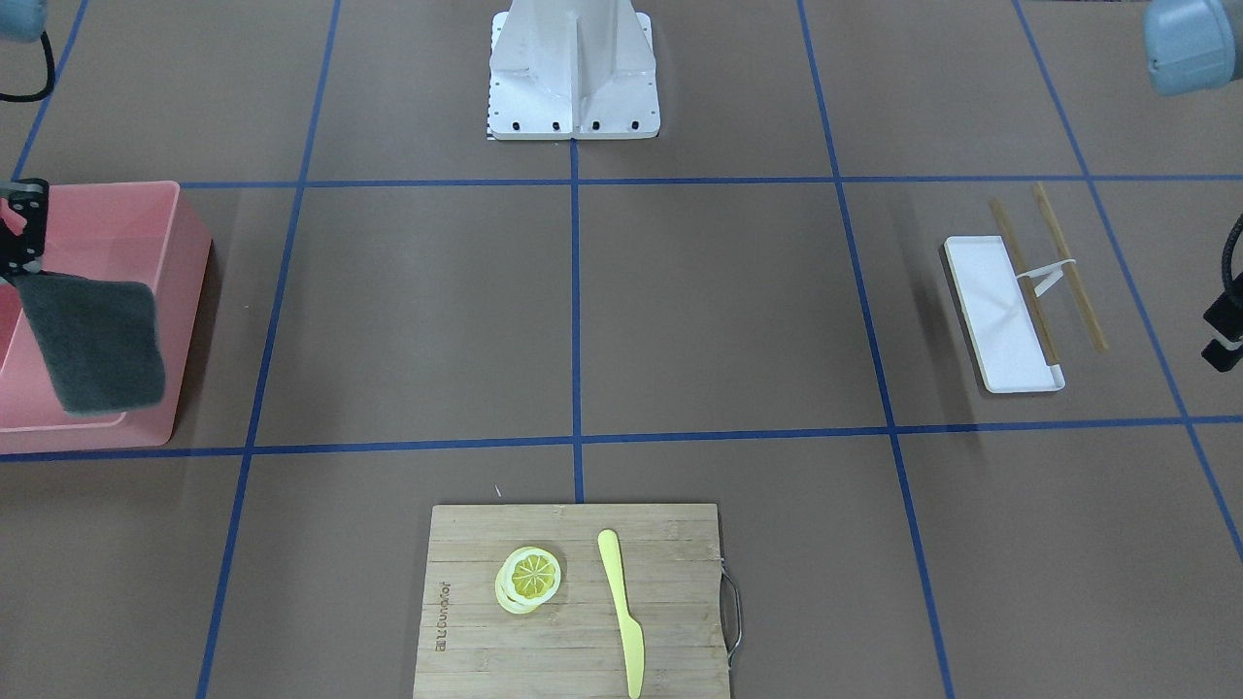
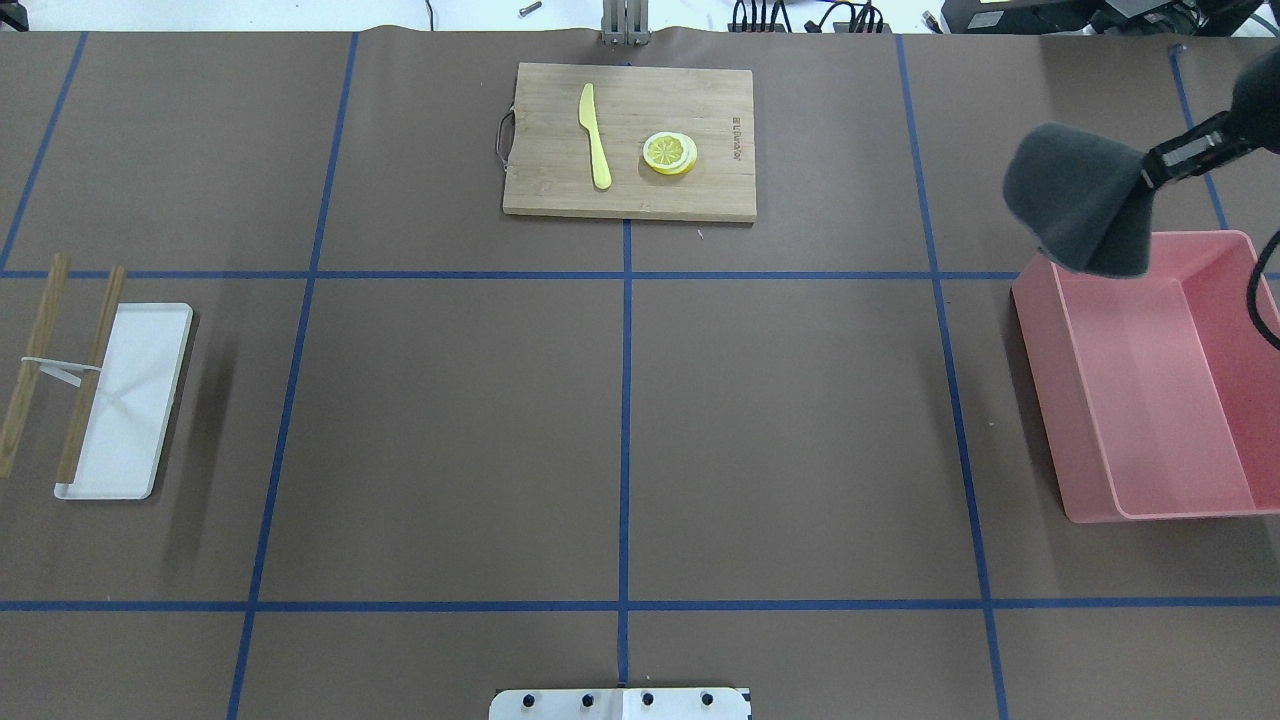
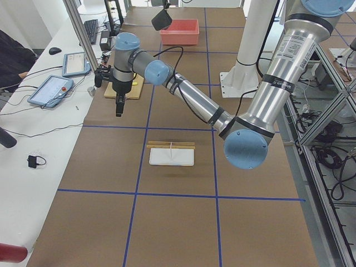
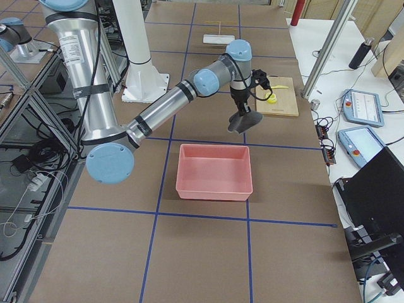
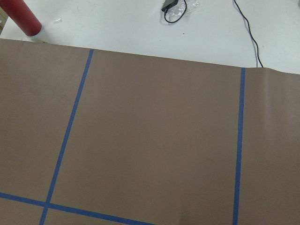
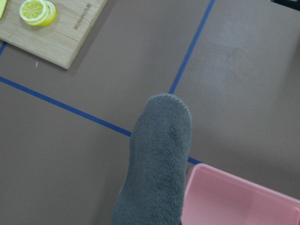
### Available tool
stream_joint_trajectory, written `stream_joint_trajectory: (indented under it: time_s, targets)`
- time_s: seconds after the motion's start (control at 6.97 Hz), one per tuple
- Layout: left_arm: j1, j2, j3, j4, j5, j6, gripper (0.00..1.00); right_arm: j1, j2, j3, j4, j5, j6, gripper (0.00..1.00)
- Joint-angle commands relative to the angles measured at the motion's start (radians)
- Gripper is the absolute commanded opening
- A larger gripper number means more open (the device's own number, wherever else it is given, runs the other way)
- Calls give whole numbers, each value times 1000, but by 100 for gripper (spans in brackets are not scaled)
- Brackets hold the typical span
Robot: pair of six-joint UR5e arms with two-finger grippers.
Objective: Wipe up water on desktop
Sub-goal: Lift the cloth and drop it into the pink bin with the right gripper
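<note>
Right end effector [image 2: 1148, 178] grips grey cloth [image 2: 1085, 200], upper right over pink bin [image 2: 1045, 400]; counter [image 2: 800, 420] shows no visible water, so wipe may miss.

Brown desktop [image 2: 800, 420], dark-grey cloth [image 2: 1085, 215]

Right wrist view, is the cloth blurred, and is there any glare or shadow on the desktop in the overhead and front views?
Right wrist view: the cloth is close yet its weave reads fairly sharp. Overhead view: no glare on the matte desktop, a faint soft shadow beside the tray. Front view: even light, soft shadow beside the bin.
</note>
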Motion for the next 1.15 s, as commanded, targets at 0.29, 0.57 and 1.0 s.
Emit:
stream_joint_trajectory:
  time_s: [0.29, 0.57, 1.0]
  targets:
    - [0, 7, -7, -1, 0, 0, 99, 35, -256, 51, -2, 9, -2, 0]
    - [0, 9, -12, -1, 0, 0, 99, 29, -265, 41, -1, 9, -2, 99]
    - [-1, 10, -12, -1, -2, 6, 99, 38, -302, 6, 4, 21, 10, 100]
